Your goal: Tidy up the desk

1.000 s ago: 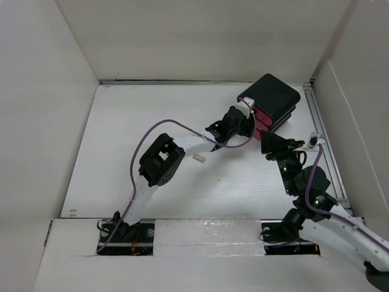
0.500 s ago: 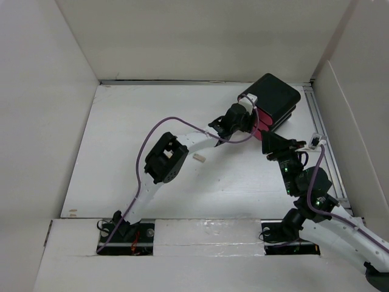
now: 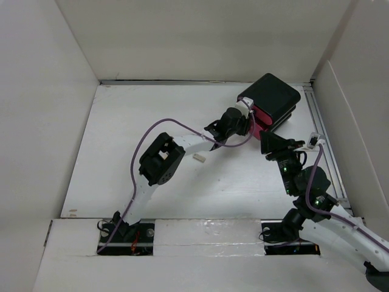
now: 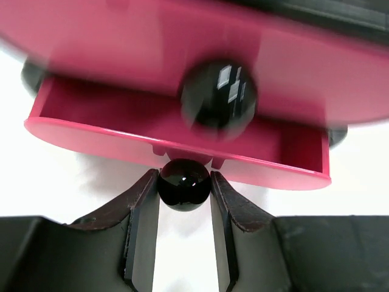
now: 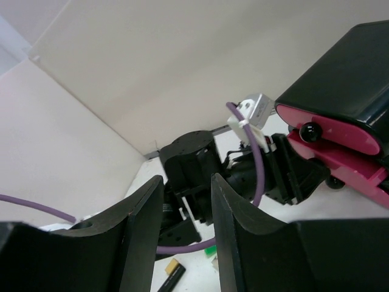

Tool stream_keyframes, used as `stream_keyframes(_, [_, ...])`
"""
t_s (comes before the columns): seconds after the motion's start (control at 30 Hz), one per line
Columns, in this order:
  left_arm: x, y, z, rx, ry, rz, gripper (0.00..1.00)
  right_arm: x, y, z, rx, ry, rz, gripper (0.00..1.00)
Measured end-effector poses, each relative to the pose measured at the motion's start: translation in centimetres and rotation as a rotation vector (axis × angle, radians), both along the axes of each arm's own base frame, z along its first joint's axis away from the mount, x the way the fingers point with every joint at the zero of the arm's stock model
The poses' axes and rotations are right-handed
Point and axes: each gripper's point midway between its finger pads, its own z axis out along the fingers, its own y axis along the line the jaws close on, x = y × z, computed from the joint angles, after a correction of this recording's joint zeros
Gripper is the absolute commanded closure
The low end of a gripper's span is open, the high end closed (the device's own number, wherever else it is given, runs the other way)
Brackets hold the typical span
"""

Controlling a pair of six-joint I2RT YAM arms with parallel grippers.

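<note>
One black knob (image 4: pixel 184 182) on the open pink drawer (image 4: pixel 109 131), at the desk's (image 3: pixel 121 134) two o'clock, sits clamped in the left jaws; the right jaws stand apart, empty.

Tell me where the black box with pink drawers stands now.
In the top view, the black box stands at the far right corner of the desk, with the left gripper on a drawer knob.

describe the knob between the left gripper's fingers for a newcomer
At the far right corner of the desk sits a black box with pink drawers. The knob is the glossy black ball on the pulled-out drawer, below the next drawer's knob.
</note>
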Motion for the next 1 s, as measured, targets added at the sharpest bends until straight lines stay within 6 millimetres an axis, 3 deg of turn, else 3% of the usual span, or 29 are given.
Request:
stream_keyframes(0.27, [-4.0,4.3,-0.1,0.018,0.057,0.009,1.00,0.1,0.3,-0.1,-0.007,0.003,0.009,0.57])
stream_keyframes(0.67, [-7.3,7.9,-0.4,0.034,0.082,0.024,0.99,0.0,0.4,-0.1,-0.008,0.000,0.018,0.57])
stream_keyframes(0.77, [-7.6,8.1,-0.5,0.039,0.080,0.030,0.91,0.0,0.4,-0.1,-0.008,0.000,0.020,0.57])
stream_keyframes(0.9, [-7.6,8.0,-0.4,0.037,0.077,0.034,0.63,0.0,0.5,-0.1,-0.009,0.001,0.020,0.57])
stream_keyframes(0.93, [-7.6,8.0,-0.4,0.036,0.077,0.035,0.52,0.0,0.5,-0.1,-0.009,0.000,0.020,0.57])
stream_keyframes(1.0, [-7.6,8.0,-0.4,0.035,0.077,0.038,0.43,0.0,0.5,-0.1,-0.009,0.000,0.020,0.57])
